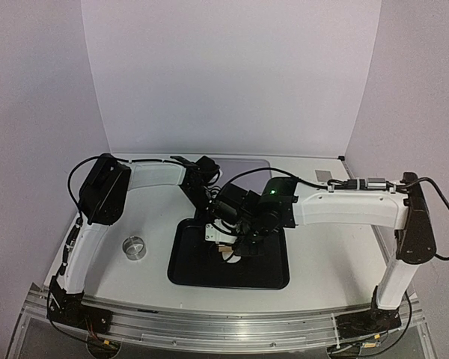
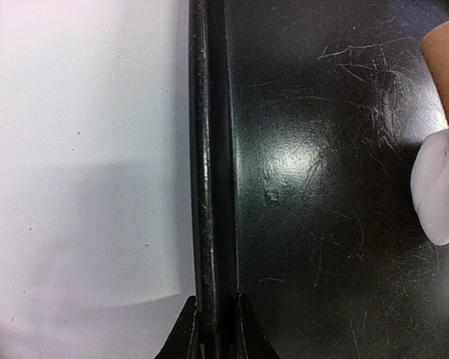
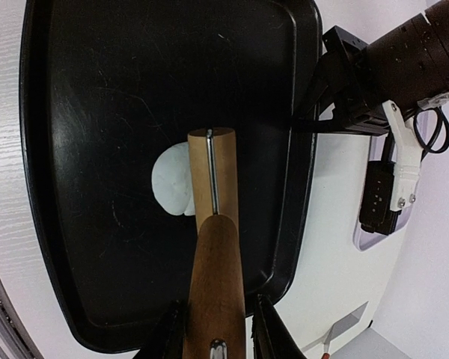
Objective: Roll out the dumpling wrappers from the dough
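Observation:
A small flattened lump of white dough (image 3: 170, 179) lies near the middle of the black tray (image 3: 97, 112). Its back side is under the pale barrel of a wooden rolling pin (image 3: 213, 172). My right gripper (image 3: 215, 329) is shut on the pin's dark brown handle, over the tray (image 1: 187, 265). My left gripper (image 2: 217, 329) is shut on the tray's raised rim (image 2: 213, 187), at the tray's back edge in the top view. The left wrist view shows the dough (image 2: 436, 191) and the pin's end (image 2: 445, 67) at its right edge. No dumpling wrappers are in view.
A small metal ring cutter (image 1: 135, 247) stands on the white table left of the tray. A grey mat (image 1: 243, 166) lies at the back. A scraper (image 3: 344, 329) rests on the table beyond the tray's corner. White walls close in the back and sides.

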{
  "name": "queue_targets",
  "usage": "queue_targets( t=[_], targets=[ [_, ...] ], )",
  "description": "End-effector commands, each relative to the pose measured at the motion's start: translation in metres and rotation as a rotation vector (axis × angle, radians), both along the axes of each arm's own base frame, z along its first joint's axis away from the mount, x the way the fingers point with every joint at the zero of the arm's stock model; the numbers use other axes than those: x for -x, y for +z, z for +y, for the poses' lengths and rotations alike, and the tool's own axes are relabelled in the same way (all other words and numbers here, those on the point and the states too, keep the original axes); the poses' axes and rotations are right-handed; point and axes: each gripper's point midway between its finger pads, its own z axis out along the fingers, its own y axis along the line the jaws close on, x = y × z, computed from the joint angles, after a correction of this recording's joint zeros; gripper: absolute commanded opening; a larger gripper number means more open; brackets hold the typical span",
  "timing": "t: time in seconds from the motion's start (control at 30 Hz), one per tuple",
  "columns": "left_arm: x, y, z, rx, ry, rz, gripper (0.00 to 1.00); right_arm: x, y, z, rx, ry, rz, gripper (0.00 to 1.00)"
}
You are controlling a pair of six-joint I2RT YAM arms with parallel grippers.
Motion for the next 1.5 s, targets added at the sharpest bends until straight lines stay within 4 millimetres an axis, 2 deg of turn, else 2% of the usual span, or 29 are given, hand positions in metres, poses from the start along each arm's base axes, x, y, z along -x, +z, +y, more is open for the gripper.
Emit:
queue_targets(
  t=[0.0,0.33,0.57,0.63,0.73,0.8,0.87,1.0,1.07,1.17,1.27,1.37,1.47],
  targets=[
    [-0.004,-0.027,0.017,-0.102,-0.002,-0.044,0.00,0.005,-0.003,0.009,-0.010,0.014,0.026,0.00],
    [-0.006,-0.025,0.018,-0.105,0.012,-0.050,0.00,0.042,-0.043,-0.013,0.128,0.081,0.137,0.00],
    [-0.008,-0.025,0.019,-0.115,0.018,-0.057,0.00,0.067,-0.060,-0.035,0.199,0.075,0.202,0.00],
    [-0.007,-0.026,0.019,-0.114,0.017,-0.056,0.00,0.063,-0.063,-0.032,0.218,0.097,0.189,0.00],
    [-0.007,-0.026,0.018,-0.110,0.019,-0.054,0.00,0.053,-0.062,-0.012,0.219,0.129,0.159,0.00],
    [-0.007,-0.026,0.018,-0.108,0.021,-0.052,0.00,0.053,-0.062,-0.002,0.200,0.125,0.168,0.00],
    [-0.007,-0.025,0.018,-0.104,0.023,-0.050,0.00,0.061,-0.064,-0.006,0.194,0.105,0.197,0.00],
    [-0.010,-0.027,0.019,-0.110,0.032,-0.063,0.00,0.094,-0.071,-0.028,0.233,0.113,0.213,0.00],
    [-0.011,-0.027,0.019,-0.112,0.032,-0.070,0.00,0.099,-0.075,-0.033,0.244,0.102,0.231,0.00],
    [-0.011,-0.027,0.019,-0.114,0.030,-0.071,0.00,0.093,-0.085,-0.030,0.287,0.127,0.211,0.00],
    [-0.010,-0.027,0.019,-0.116,0.025,-0.072,0.00,0.075,-0.089,-0.010,0.280,0.128,0.195,0.00],
    [-0.009,-0.028,0.020,-0.118,0.024,-0.068,0.00,0.058,-0.087,0.001,0.244,0.097,0.187,0.00],
    [-0.008,-0.027,0.018,-0.113,0.030,-0.061,0.00,0.062,-0.090,-0.003,0.244,0.081,0.206,0.00]
  ],
)
